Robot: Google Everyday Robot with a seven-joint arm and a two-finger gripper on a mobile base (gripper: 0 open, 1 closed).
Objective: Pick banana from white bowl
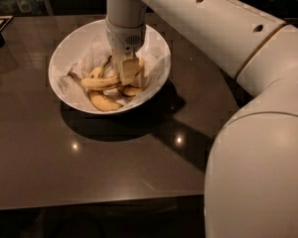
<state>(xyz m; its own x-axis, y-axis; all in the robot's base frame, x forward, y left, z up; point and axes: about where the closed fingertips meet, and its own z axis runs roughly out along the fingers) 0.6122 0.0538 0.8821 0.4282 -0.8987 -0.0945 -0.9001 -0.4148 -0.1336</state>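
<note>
- Robot arm [208, 19], white and thick, reaches in from the right and turns straight down into the white bowl [58, 58], which stands on the far left part of a dark, glossy tabletop [89, 162].
- Its hand [131, 76] is low inside the bowl, right of the bowl's centre, with its pale fingers [128, 69] pointing downward.
- The hand appears closed on the banana [100, 82]. One finger lies across the front of the fruit near its right end, and the fruit passes behind it.
- The banana lies nearly level. Its long axis runs left to right across the bowl, rising slightly toward the hand.
- Most of its length sticks out to the left of the hand. Its dark stem [72, 76] points toward the bowl's left wall.
- The grip therefore looks well off-centre, at the right end, not the middle. In my judgement the long free end may droop or swing when the banana is lifted.
- Crumpled whitish paper [89, 48] lines the bowl beneath the fruit.
- A shorter banana [104, 102] rests just below the held one, near the front rim. Another yellow piece [131, 90] sits under the hand.
- I cannot tell whether the held banana touches these.
- By my estimate, the next step is a straight upward lift, clearing the bowl's rim without dragging the paper or the other fruit.
</note>
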